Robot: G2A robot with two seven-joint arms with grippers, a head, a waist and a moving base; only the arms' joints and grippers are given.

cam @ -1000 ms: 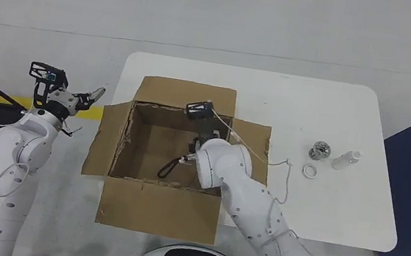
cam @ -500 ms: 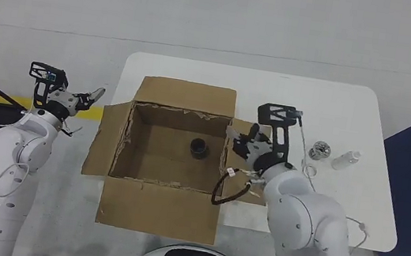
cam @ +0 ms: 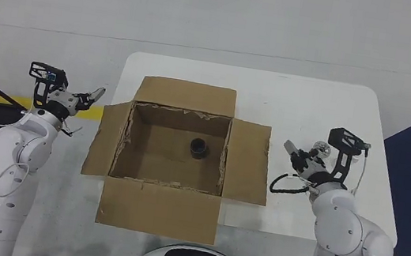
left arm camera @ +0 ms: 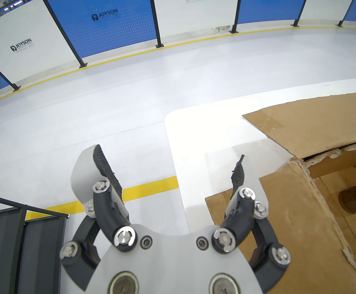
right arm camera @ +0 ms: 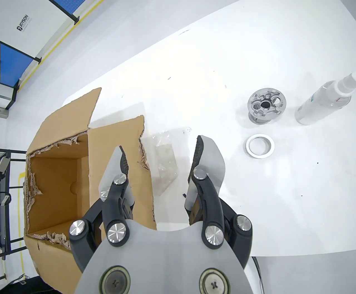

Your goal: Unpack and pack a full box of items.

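The open cardboard box (cam: 187,93) stands at the table's left end, flaps spread; its right flap (right arm camera: 119,156) and far-left corner (left arm camera: 292,130) show in the wrist views. One small dark round item (cam: 199,147) rests on the box floor, its edge (left arm camera: 347,197) visible past a torn wall. My right gripper (cam: 295,153) hangs over the white table (cam: 313,104) just right of the box; a crumpled clear plastic bag (right arm camera: 167,164) sits between its fingers, and the gripper (right arm camera: 160,142) is about half open. My left gripper (cam: 86,97) is open beyond the table's left edge, with nothing in it (left arm camera: 169,158).
Right of the gripper are a grey metal spool (cam: 319,151) (right arm camera: 265,107), a white ring (cam: 309,171) (right arm camera: 260,146) and a small white bottle standing upright. A dark rack (left arm camera: 30,239) stands by the left arm.
My right arm has come up out of the box and swung right, across the right flap to the open table. The left arm has kept still.
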